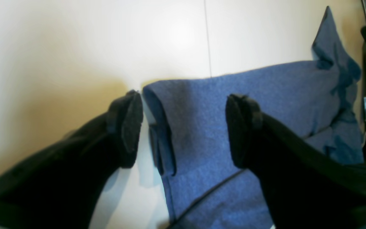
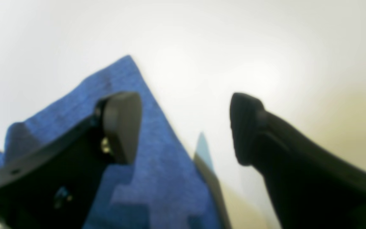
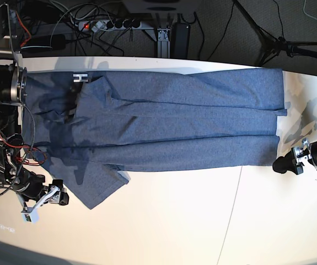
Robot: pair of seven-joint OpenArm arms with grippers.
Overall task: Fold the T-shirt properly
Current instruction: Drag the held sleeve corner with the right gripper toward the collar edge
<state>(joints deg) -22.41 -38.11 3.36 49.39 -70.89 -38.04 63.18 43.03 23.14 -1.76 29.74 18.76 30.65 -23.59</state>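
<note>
T-shirt point(image 3: 169, 118) lies lengthwise along the far edge of the tabletop point(image 3: 191, 221), sides partly folded in toward the middle so it forms a long band; one sleeve sticks out toward the near left corner, hem end reaches almost to the right edge. White lettering peeks out near the collar at the far left.

Left gripper point(image 3: 284, 164) sits at the hem end on the right side, jaws wide, holding nothing; in its wrist view the folded hem corner sits just between the open fingers. Right gripper point(image 3: 52, 197) is at the left near corner, just beside the stray sleeve, jaws wide and empty; its wrist view shows a fabric point under one finger.

Step in hand looks like lining up for a two-arm grasp. To do it well: lower each gripper so one finger slides under all fabric layers at its corner, pinch the full stack, not just the top layer. The sleeve probably needs tucking in first, else the band folds lumpy. Lift both ends evenly to avoid dragging the folded sides open.
</note>
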